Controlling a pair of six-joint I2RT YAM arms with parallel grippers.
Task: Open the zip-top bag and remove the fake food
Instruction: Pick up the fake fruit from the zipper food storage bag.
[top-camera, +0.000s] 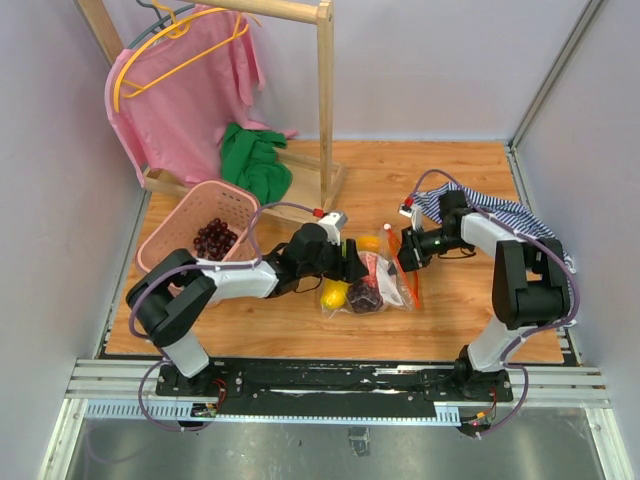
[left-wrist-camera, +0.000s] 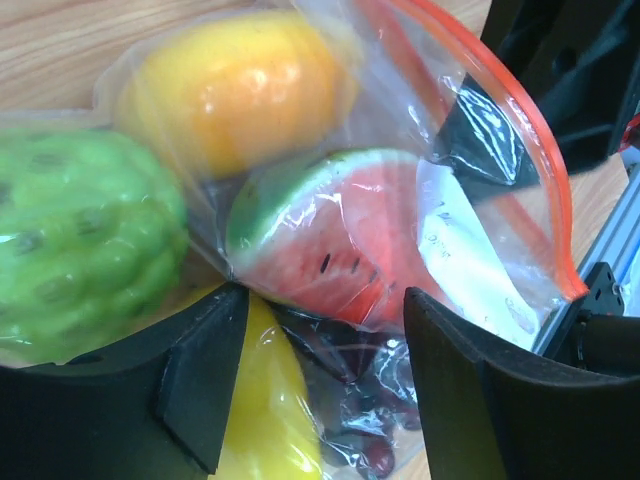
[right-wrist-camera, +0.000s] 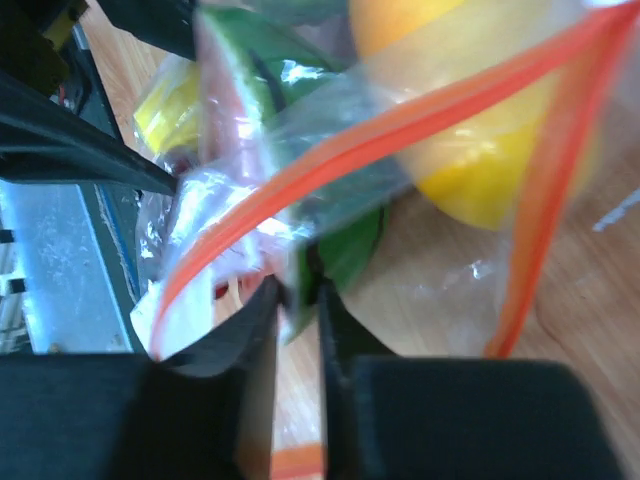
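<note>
The zip-top bag (top-camera: 372, 283) lies on the wooden table between my grippers, its red-orange zip strip (left-wrist-camera: 545, 160) curved open. Inside show a watermelon slice (left-wrist-camera: 320, 240), an orange fruit (left-wrist-camera: 235, 90), a green leafy ball (left-wrist-camera: 80, 240), a yellow fruit (left-wrist-camera: 262, 410) and dark purple grapes (left-wrist-camera: 380, 430). My left gripper (top-camera: 346, 262) is open, its jaws wide apart against the bag's left side (left-wrist-camera: 320, 400). My right gripper (top-camera: 408, 250) is shut on the bag's clear plastic just below the zip strip (right-wrist-camera: 298, 292), at the bag's right end.
A pink basket (top-camera: 180, 215) at the left holds another dark grape bunch (top-camera: 213, 240). A green cloth (top-camera: 255, 160) and a pink shirt (top-camera: 185, 85) on a wooden rack stand at the back left. A striped cloth (top-camera: 505, 213) lies behind the right arm.
</note>
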